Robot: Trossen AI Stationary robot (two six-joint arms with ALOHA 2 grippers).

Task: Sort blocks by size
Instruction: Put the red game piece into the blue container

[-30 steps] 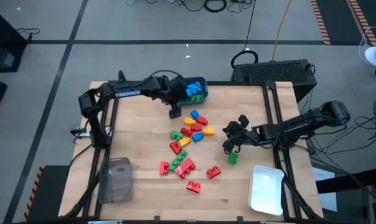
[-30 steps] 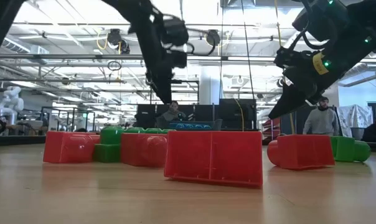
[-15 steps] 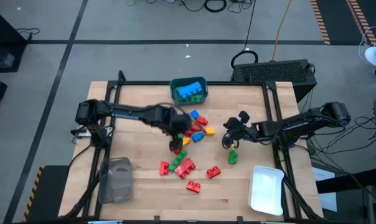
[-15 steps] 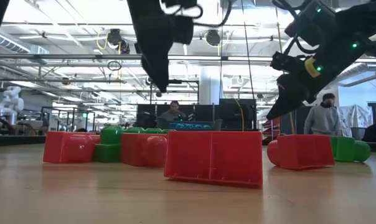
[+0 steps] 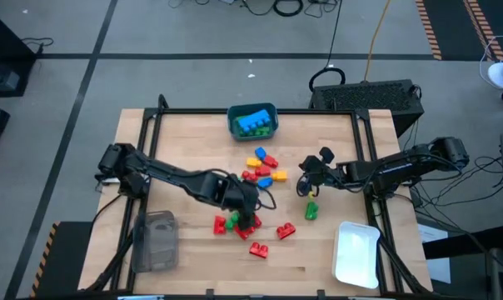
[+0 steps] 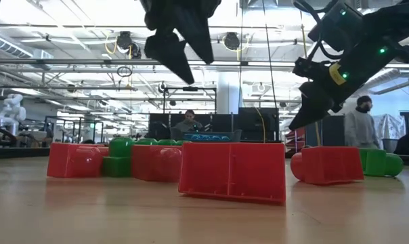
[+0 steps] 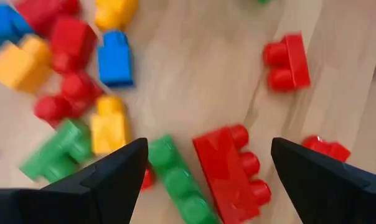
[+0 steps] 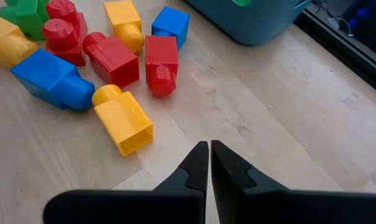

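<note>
Left end effector (image 5: 245,208): fingers spread wide, nothing between them, hovering over the near part of the block cluster at mid-bench. In the high view its body hides the blocks directly beneath. The left wrist view shows what lies under it: a long red block (image 7: 230,171) and a green block (image 7: 178,180) side by side between the fingertips, not touched. A small red block (image 7: 287,61) lies apart from them; another red one is partly cut off behind the finger.

Right end effector (image 5: 304,188): fingers closed together, empty, above bare wood toward the bench's right edge, beside the pile. A green block (image 5: 311,210) lies just nearer the front edge from it.

Remaining blocks (image 5: 264,167): red, yellow, blue, scattered at bench centre. Teal bin (image 5: 252,121) at the back edge holds blue pieces; count unclear. White tray (image 5: 356,254) at the front right corner.
</note>
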